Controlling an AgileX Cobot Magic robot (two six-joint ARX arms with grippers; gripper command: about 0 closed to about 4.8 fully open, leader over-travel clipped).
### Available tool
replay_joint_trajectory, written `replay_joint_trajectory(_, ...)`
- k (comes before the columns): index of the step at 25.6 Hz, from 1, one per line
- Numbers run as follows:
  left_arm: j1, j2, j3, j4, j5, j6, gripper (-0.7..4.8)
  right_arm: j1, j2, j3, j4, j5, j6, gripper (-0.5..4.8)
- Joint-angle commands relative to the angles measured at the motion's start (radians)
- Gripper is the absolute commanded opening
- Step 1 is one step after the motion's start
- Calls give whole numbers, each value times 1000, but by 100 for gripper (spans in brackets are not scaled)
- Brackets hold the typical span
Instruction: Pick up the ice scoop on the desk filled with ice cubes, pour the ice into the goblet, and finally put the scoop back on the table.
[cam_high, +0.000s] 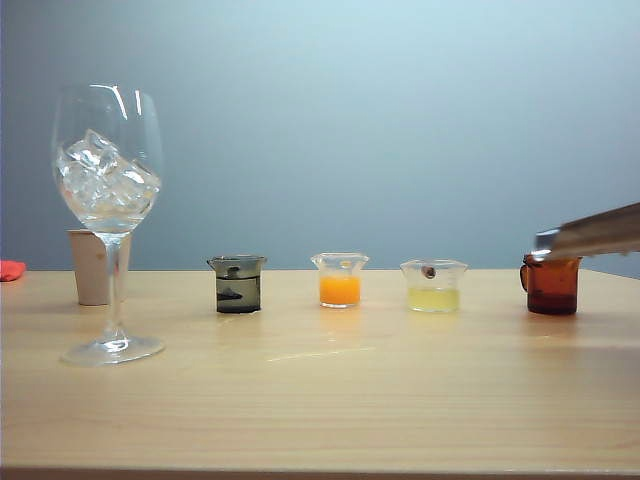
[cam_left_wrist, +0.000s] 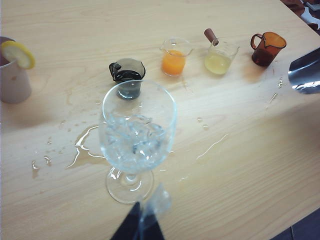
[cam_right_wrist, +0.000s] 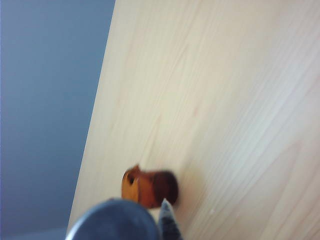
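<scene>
Desk (cam_high: 400, 400) | goblet (cam_high: 107, 200) iced | right end effector (cam_right_wrist: 167, 222) grips scoop (cam_high: 590, 235) | left end effector (cam_left_wrist: 137, 227) idle

A row of four small vessels stands well apart along the far side: a dark smoky beaker (cam_high: 238, 284), a clear beaker of orange liquid (cam_high: 340, 279), a clear beaker of pale yellow liquid (cam_high: 433, 285) with a small brown object at its rim, and a brown amber cup (cam_high: 551, 285) with a handle. At the far left stands a beige cup (cam_high: 92, 266) with a lemon slice (cam_left_wrist: 18, 54) on its rim, and a red object (cam_high: 11, 270) shows at the frame's left edge. Spilled water (cam_left_wrist: 82, 147) lies in small puddles and drops on the wood.
</scene>
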Motion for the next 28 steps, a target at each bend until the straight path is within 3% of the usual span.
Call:
replay_joint_trajectory(1, -1, -2, 3, 13, 2, 0, -5, -63, -5, 3, 18, 1, -24, -5)
replay_joint_trajectory(7, -1, -2, 3, 13, 2, 2, -5, -167, 52, 3, 112, 52, -17, -6)
replay_joint_trajectory(21, -2, -2, 3, 13, 5, 0, -5, -168, 404, 8, 548, 112, 96, -6)
replay_joint_trajectory(28, -2, -2, 3, 10, 8, 0, -5, -164, 620, 101, 653, 84, 95, -6)
